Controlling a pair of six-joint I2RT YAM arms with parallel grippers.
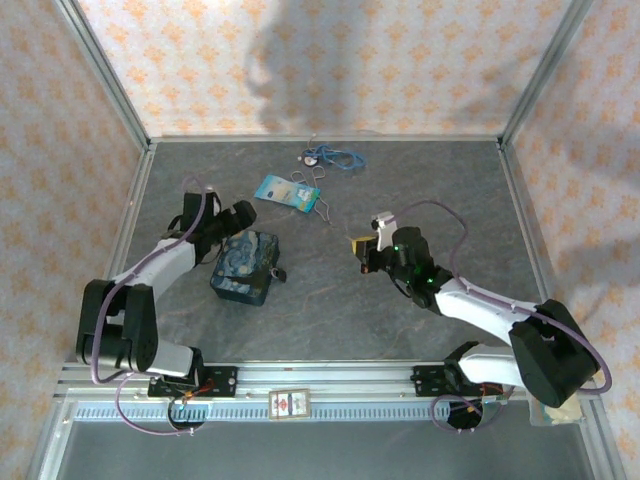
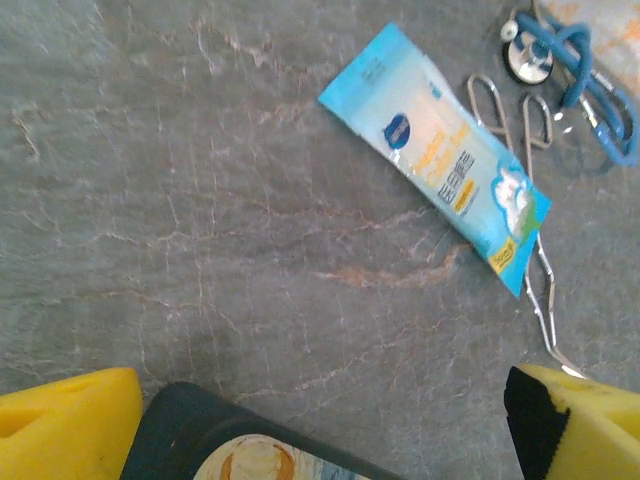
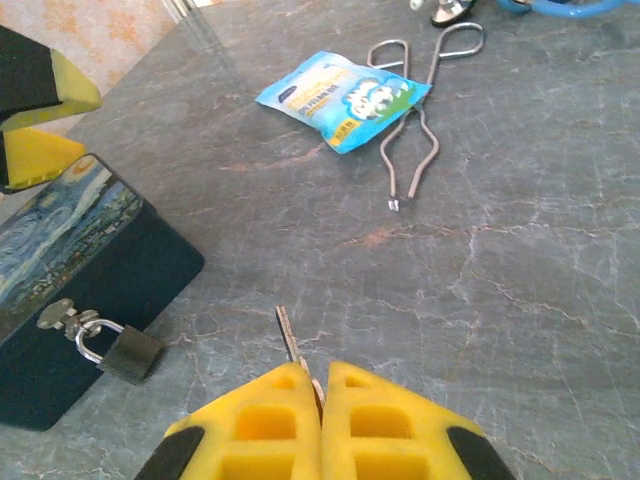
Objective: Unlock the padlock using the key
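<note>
The padlock (image 3: 130, 352), small and dark with a silvery shackle, hangs from the hasp of the starry-night blue box (image 3: 70, 270) and rests on the table; it also shows at the box's right side (image 1: 278, 272). My right gripper (image 3: 322, 385) is shut on the key (image 3: 289, 338), whose thin blade sticks out ahead of the yellow fingers, right of the padlock and apart from it. My left gripper (image 2: 320, 405) stands wide open over the far edge of the box (image 2: 250, 450), with nothing held between its yellow fingers (image 2: 65, 425).
A light blue packet (image 1: 288, 192) on bent wire tongs (image 2: 540, 280) lies behind the box. A blue cord with a round piece (image 1: 335, 157) lies near the back wall. Bare table stretches between the box and my right gripper (image 1: 358, 244).
</note>
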